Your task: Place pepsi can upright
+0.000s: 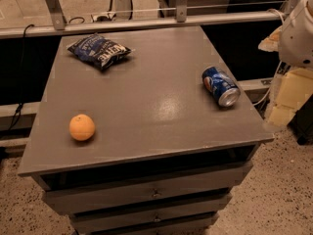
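The pepsi can (220, 85) lies on its side near the right edge of the grey table top (146, 97), its silver end facing front right and its logo facing left. My arm (298, 33) comes in at the right edge of the view, beyond the table. The gripper (288, 96) hangs there as pale yellowish parts, to the right of the can and apart from it, holding nothing that I can see.
A dark-blue crinkled chip bag (100, 50) lies at the table's back left. An orange (81, 127) sits at the front left. The table has drawers (156, 194) below. A metal rail (146, 22) runs behind it.
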`<control>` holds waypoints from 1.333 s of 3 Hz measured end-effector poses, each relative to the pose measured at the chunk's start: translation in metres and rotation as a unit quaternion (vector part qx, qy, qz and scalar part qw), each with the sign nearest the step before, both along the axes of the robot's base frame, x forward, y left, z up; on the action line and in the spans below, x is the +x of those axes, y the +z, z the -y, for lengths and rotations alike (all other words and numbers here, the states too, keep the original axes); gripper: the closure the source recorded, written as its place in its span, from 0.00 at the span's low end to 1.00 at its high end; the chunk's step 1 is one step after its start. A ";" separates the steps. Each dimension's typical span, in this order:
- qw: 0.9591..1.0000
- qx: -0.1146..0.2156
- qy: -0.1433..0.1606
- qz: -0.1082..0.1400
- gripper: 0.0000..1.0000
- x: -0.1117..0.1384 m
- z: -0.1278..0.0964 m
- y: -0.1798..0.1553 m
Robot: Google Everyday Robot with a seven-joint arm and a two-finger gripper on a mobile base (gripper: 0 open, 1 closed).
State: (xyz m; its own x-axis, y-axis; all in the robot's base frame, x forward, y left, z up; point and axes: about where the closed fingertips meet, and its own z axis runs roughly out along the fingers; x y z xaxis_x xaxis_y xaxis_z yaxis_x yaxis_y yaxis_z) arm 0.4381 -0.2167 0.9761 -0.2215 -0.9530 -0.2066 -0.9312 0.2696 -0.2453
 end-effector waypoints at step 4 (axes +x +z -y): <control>0.999 0.018 -0.037 0.031 0.00 0.039 -0.008 -0.015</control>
State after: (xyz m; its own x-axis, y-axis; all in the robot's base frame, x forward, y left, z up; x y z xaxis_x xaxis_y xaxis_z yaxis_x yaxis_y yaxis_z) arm 0.4773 -0.2084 0.9608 -0.2762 -0.9266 -0.2553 -0.8917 0.3462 -0.2916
